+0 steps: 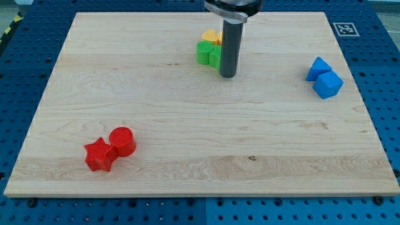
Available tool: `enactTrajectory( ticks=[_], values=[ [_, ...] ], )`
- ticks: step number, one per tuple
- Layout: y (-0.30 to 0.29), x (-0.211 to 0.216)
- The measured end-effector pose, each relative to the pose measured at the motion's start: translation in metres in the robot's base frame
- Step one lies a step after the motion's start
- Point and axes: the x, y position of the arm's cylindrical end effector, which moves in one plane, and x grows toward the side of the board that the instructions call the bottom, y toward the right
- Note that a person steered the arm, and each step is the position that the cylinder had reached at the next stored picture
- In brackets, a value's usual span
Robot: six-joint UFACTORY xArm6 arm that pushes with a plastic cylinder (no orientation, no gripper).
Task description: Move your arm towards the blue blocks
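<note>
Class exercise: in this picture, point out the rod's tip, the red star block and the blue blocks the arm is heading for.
my tip (227,75): camera view, the rod's very bottom end, right of the green blocks.
red star block (99,155): camera view, middle of its top face.
blue blocks (327,84): camera view, top face of the lower one.

No readable text, brand or number appears anywhere in the view. The only sign is a square black-and-white fiducial marker (345,29) printed on the desk (187,125) at its corner toward the view's top right; its pattern carries no legible characters. The blocks carry no labels that can be made out.
</note>
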Motion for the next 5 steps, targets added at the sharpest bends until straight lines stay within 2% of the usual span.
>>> enactTrajectory(
  ticks=[3,4,5],
  values=[
    [0.0,-0.009],
    [0.016,0.029],
    [0.057,0.081]
  ],
)
